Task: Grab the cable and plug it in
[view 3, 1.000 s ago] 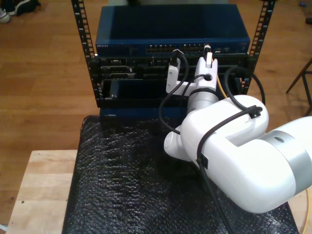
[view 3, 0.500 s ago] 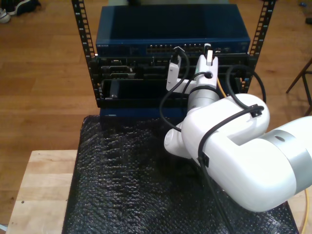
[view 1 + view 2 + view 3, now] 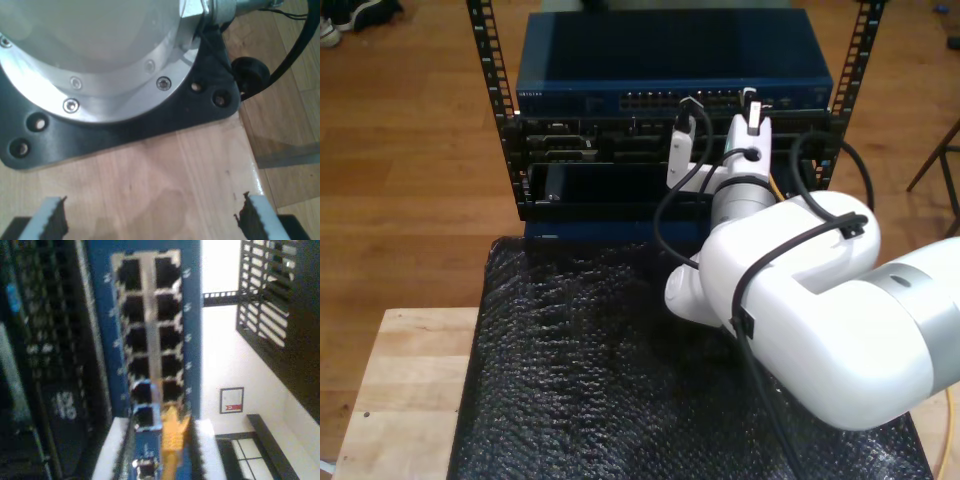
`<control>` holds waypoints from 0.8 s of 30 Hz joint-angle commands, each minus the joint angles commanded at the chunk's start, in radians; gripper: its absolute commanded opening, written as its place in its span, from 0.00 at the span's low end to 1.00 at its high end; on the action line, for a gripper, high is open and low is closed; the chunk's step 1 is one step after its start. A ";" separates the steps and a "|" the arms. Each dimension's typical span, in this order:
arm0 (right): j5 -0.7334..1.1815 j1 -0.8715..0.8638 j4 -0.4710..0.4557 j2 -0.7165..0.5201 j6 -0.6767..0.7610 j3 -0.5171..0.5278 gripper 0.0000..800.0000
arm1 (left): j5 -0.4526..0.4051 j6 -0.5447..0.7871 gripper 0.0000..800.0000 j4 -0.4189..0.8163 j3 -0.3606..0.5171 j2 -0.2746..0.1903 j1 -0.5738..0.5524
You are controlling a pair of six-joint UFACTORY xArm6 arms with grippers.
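Moved: second arm [image 3: 790,300] nudged toward exterior view's right, closer to switch [image 3: 675,62].
Cables: one yellow cable [image 3: 171,440], pinched by my second gripper [image 3: 162,450].
First gripper [image 3: 150,220]: jaws apart, nothing held.
Ports: two columns.

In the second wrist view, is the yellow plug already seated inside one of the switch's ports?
No. The cable's plug sits between my second claw's fingers, short of the ports on the blue switch.

My second arm's shell [image 3: 820,320] looked like glossy smooth white plastic, with a matt grey metal band near its joint, and it hung over a crinkly, shiny black bubble-wrap mat [image 3: 580,380] on a pale smooth wooden table [image 3: 400,390]. The switch [image 3: 670,60] showed a matt blue painted metal case. Under my first gripper [image 3: 150,220], brushed silvery metal sat on a matt black base plate [image 3: 125,125].
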 joint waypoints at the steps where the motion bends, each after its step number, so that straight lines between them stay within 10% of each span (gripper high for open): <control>1: 0.000 0.002 -0.003 -0.012 0.000 0.012 0.42 | 0.000 0.000 1.00 0.000 0.000 0.002 0.000; 24: 0.334 0.018 -0.020 -0.437 0.000 0.419 0.70 | 0.000 0.000 1.00 0.000 0.000 0.000 0.000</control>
